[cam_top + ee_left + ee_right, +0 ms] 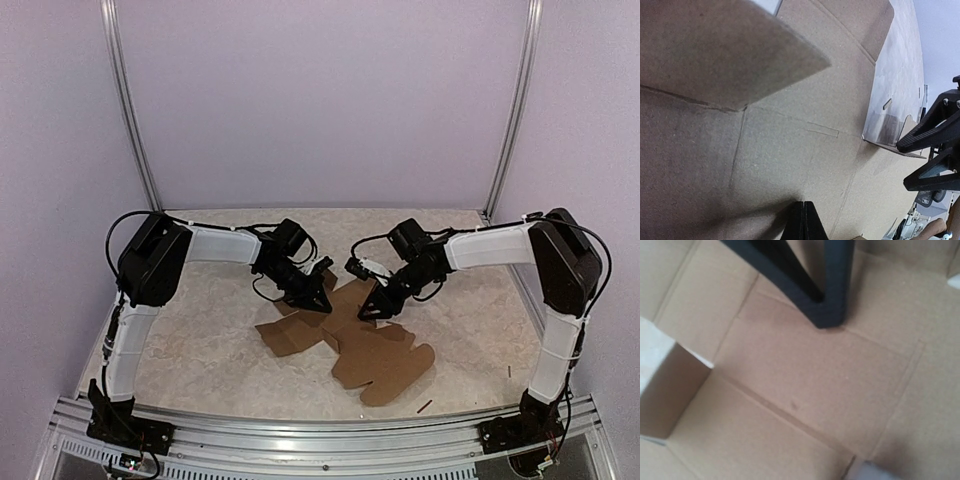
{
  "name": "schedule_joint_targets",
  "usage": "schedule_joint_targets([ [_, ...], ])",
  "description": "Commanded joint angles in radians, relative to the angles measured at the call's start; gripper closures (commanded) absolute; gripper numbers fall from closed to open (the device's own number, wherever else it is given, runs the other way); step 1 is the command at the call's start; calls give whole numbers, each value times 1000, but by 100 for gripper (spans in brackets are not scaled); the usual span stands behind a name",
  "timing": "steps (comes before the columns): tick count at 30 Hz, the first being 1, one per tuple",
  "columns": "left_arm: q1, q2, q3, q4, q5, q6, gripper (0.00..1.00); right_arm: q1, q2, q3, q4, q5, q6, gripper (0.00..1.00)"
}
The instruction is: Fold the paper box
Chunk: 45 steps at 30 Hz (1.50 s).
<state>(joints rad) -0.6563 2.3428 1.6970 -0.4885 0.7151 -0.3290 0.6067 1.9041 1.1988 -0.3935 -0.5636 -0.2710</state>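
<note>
The paper box (365, 350) is a flat brown die-cut cardboard sheet lying in the middle of the table, one flap (715, 55) raised near the left wrist camera. My left gripper (322, 300) is shut with nothing between its fingers, and its tip (804, 220) rests on a panel of the sheet; the right wrist view shows the same tip (827, 320) pressing next to a crease. My right gripper (372, 310) hovers over the sheet's far right part. In the left wrist view its two fingers (925, 132) stand apart and hold nothing. The right wrist view leaves its own jaws out.
Two small dark sticks (424, 406) (508, 371) lie on the marbled tabletop (200, 350) to the right of the sheet. Pale walls and two metal posts (130, 100) close in the back. An aluminium rail (320, 435) runs along the near edge.
</note>
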Motion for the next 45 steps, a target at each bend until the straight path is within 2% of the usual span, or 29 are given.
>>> schedule_joint_targets([
  [1,-13,51,-14,-62,-71,19,100,8,-65,-11,-7,-44,-2,67],
  [6,-16,51,-14,-65,-74,19,100,10,-54,-11,-20,-71,-7,75],
  [11,-17,47,-12,-66,-81,21,100,10,-37,-8,-31,-63,-4,80],
  [19,-18,46,-8,-66,-85,23,100,-88,-90,-20,17,121,61,92],
  [23,-20,46,-10,-65,-86,22,100,-93,-70,-40,6,229,25,95],
  [29,-22,46,-10,-65,-86,19,100,-93,-9,-36,-18,287,-3,96],
  [37,-22,48,-10,-66,-89,17,100,-67,50,-15,-70,231,-35,97],
  [45,-23,52,-11,-60,-83,10,100,-53,13,-5,-78,134,-25,97],
])
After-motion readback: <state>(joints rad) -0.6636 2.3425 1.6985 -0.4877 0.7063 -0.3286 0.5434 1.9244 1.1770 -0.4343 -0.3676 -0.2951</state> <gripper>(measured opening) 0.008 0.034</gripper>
